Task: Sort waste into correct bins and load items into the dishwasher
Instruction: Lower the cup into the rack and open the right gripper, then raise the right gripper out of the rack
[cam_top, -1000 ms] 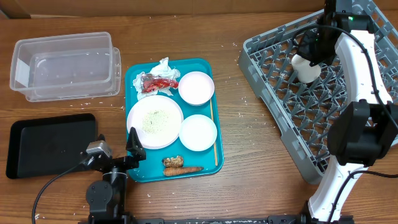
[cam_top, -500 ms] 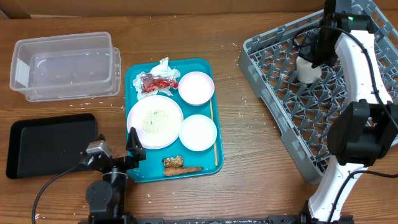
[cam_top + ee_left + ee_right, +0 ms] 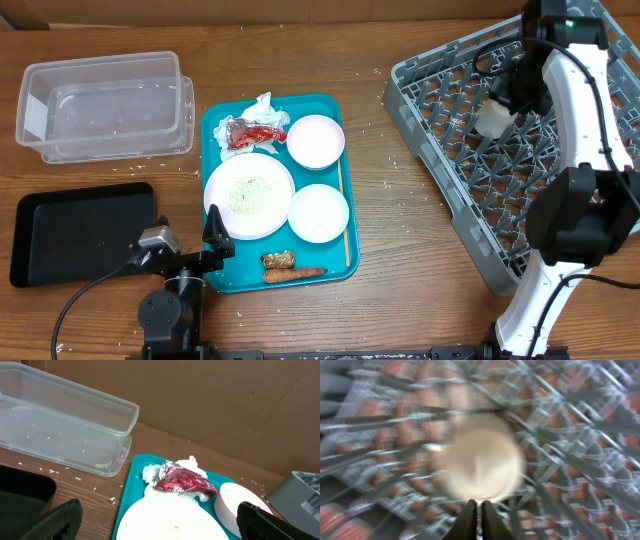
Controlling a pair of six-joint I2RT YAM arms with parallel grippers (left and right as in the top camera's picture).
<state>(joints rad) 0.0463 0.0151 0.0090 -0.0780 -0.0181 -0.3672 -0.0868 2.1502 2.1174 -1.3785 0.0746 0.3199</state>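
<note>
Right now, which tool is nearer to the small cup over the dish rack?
Right. The right tool is directly at the small cup, above the grey rack. The left tool sits far off, at the teal tray's near-left edge.

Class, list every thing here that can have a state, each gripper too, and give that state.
clear tub: almost empty
black tray: empty
teal tray: loaded
large plate: rice on it
upper small dish: empty
lower small dish: empty
dish rack: visible pegs bare
small cup: tilted, resting in the rack
left gripper: open, holding nothing
right gripper: nearly shut, holding nothing
</note>
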